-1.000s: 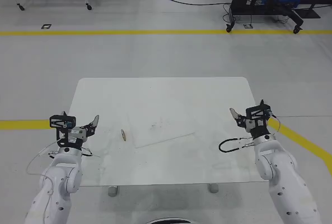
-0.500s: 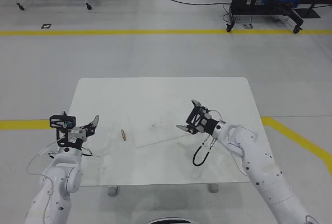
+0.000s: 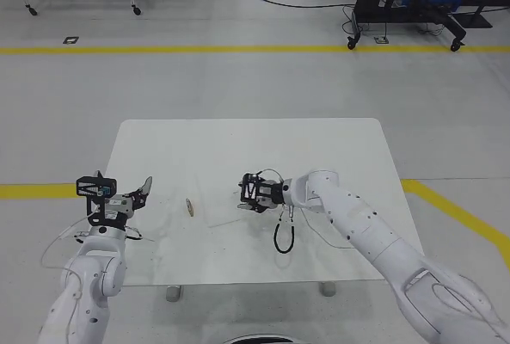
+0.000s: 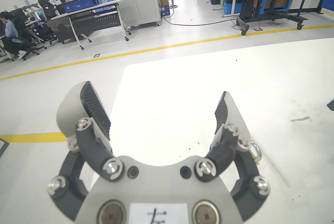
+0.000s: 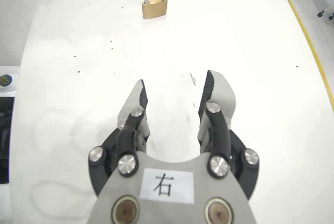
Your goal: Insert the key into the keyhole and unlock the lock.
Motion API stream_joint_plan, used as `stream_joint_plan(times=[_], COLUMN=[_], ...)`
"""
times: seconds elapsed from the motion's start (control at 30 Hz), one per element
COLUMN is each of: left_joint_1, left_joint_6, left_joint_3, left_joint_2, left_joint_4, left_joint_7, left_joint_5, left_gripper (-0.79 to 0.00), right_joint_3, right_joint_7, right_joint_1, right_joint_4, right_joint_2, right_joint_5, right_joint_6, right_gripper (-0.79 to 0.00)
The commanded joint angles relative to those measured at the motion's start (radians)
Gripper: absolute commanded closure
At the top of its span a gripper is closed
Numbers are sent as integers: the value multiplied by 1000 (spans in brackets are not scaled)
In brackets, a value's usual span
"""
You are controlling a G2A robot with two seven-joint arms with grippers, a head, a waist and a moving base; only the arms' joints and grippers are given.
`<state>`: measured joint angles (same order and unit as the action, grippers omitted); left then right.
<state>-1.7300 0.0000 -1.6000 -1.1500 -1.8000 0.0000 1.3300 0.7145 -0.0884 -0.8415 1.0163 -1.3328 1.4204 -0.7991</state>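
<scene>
Top view, bench entry. The white surface (image 3: 237,146) takes up the middle and carries a few dark specks and faint scuffs. My right arm (image 3: 358,219) lies stretched across it from the right side toward the centre. My left arm (image 3: 95,267) sits at the near left corner. A black cable loop (image 3: 282,236) hangs off the right forearm over the surface.

Right tool (image 5: 175,79): ribbed fingers spread apart, with only bare surface between them and nothing gripped. It sits low over the centre of the surface, pointing toward the left side.

Left tool (image 4: 156,90): fingers spread wide, nothing gripped, poised over the surface's left edge and pointing toward the far side.

Lock (image 5: 154,4): a brass padlock with a silver shackle (shackle closed, as far as I can see). It stands upright on its base on the left half of the surface. It is between the two tools, straight ahead of the right one, and touches neither.

Grey sliver (image 5: 193,78): a thin thing lying flat on the surface just ahead of the right tool's fingertips. It is too small for me to tell whether it is the key or only a mark.
</scene>
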Motion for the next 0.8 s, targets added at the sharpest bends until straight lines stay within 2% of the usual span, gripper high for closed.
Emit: stream_joint_plan(times=[0.0,0.2,0.23,0.37,0.5,0.6,0.77], left_joint_1=[0,0,0,0,0,0,0], left_joint_6=[0,0,0,0,0,0,0], left_joint_3=[0,0,0,0,0,0,0], left_joint_2=[0,0,0,0,0,0,0], left_joint_4=[0,0,0,0,0,0,0], left_joint_7=[0,0,0,0,0,0,0], left_joint_5=[0,0,0,0,0,0,0], left_gripper=[-785,-785,-785,-785,-785,-785,-785], right_joint_3=[-30,-104,-113,-145,-170,-181,-168], right_joint_7=[-7,-18,-20,-28,-23,-36,55], right_joint_1=[31,99,108,140,167,184,212], right_joint_4=[-42,-142,-157,-214,-270,-319,-377], right_joint_2=[-19,-76,-85,-119,-146,-166,-172], right_joint_5=[6,5,2,-11,-12,-26,-44], right_joint_6=[29,68,72,87,88,77,24], right_gripper=[-477,-449,-391,-372,-259,0,0])
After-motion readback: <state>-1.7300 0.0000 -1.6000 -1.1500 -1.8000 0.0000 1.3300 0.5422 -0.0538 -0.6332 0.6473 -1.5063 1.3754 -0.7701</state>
